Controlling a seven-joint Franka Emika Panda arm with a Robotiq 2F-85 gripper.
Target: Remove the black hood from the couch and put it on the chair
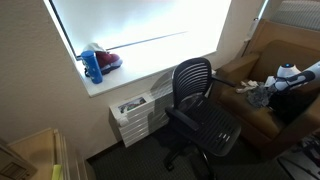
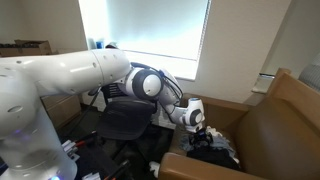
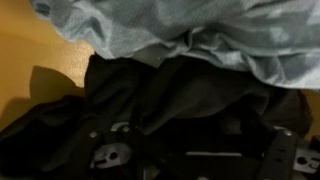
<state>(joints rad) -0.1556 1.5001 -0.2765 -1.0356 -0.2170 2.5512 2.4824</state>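
Note:
The black hood lies crumpled on the brown couch seat, partly under a blue-grey garment. It also shows in both exterior views. My gripper is low over the hood, its two fingers spread wide at either side of the black cloth, touching or nearly touching it. In both exterior views the gripper hangs over the pile of clothes. The black mesh office chair stands next to the couch with nothing on its seat.
The couch armrest and backrest enclose the pile. A white radiator stands under the windowsill, which holds a blue bottle and a red item. My arm reaches over the couch.

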